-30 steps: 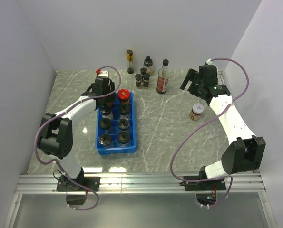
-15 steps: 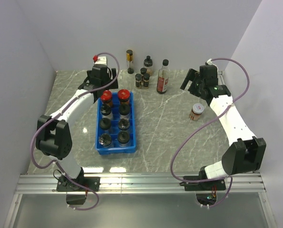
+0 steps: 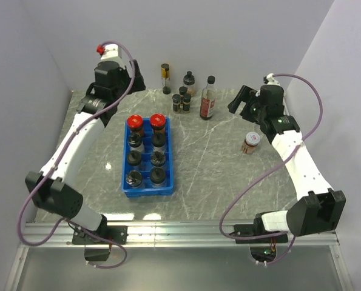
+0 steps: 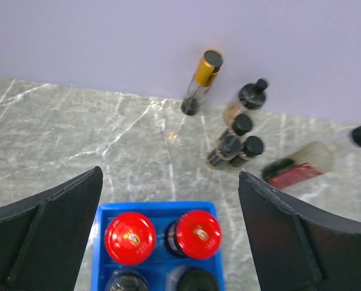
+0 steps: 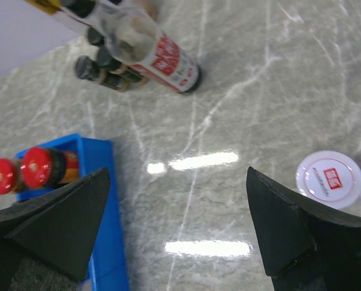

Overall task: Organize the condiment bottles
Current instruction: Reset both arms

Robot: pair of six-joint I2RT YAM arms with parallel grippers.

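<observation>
Marble table [image 3: 216, 167]: eight bottles [image 3: 158, 121] in blue tray [image 3: 147, 193], seven loose bottles [image 3: 207, 100].

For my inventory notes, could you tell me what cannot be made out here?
Top view: labels of jars in the blue tray too small.
Left wrist: tray's near rows cut off by the bottom edge.
Right wrist: sauce bottle blurred; white-lidded jar shows only its lid.
</observation>
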